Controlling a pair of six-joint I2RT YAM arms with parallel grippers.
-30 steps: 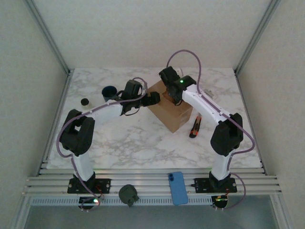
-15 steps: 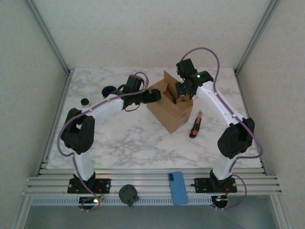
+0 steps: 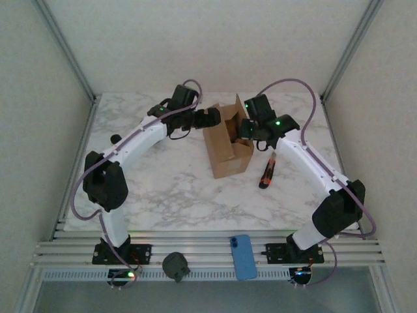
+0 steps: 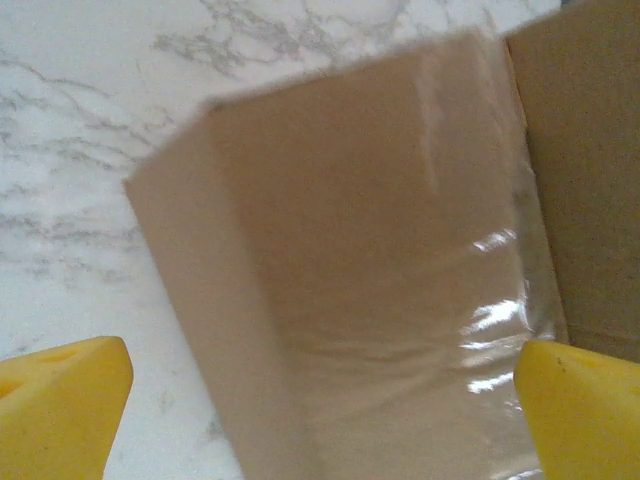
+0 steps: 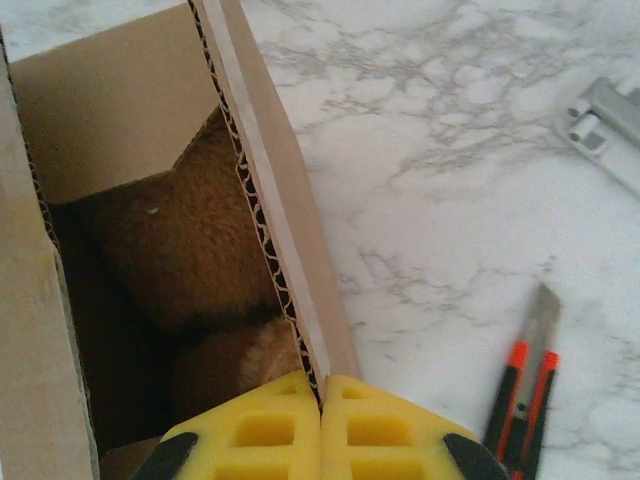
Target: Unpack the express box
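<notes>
Box (image 3: 228, 147) now sits turned since 0.5 s ago | right hand (image 5: 322, 400) clamped on flap (image 5: 262, 170) | left hand (image 4: 320, 400) apart, straddling box side | advice: brace with left, fold flap outward slowly

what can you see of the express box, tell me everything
The express box is a plain brown corrugated cardboard carton, unprinted, standing on the marble table between the two arms. Its top is open with flaps raised, and a brown furry item sits inside. A glossy strip of clear tape runs down one side. The right pincer is shut on the edge of one flap; the left pincer is open, its pads either side of a corner.
</notes>
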